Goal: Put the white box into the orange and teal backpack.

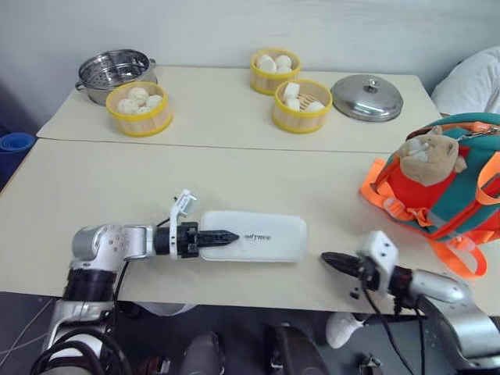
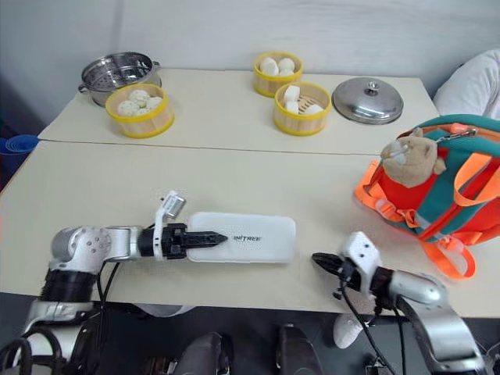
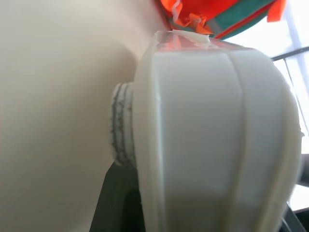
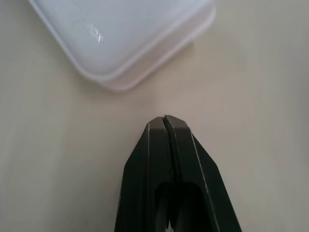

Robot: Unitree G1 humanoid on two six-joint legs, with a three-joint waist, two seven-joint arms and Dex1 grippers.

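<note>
Two black-fingered hands lie low over the pale beige tabletop [image 1: 101, 195], one at each end of the flat, elongated white plastic box with rounded corners and small dark lettering [image 1: 258, 235]. From the left, the left hand [image 1: 223, 235] has its fingers laid along the near end of the box's lid, pointing across toward the other hand; the left wrist view shows the white box pressed right up between its fingers, so it looks clamped on that end, narrow rather than wide. On the far side of the box, the right hand [image 1: 332, 260] points back at it with its two fingers pressed together into a tip, touching nothing; a strip of bare tabletop separates that tip from the box's rounded corner, as the right wrist view shows. Beyond the right hand and to its outer side sits the small orange and teal fabric backpack [image 1: 457, 191], with orange straps trailing onto the tabletop and a tan plush animal charm [image 1: 430, 155] resting on its front; the box lies on the tabletop well apart from it. Farther out from both hands stand three round yellow steamer baskets of white buns [image 1: 139, 108], a steel steamer pot [image 1: 116, 73] and a domed steel lid [image 1: 366, 97].
</note>
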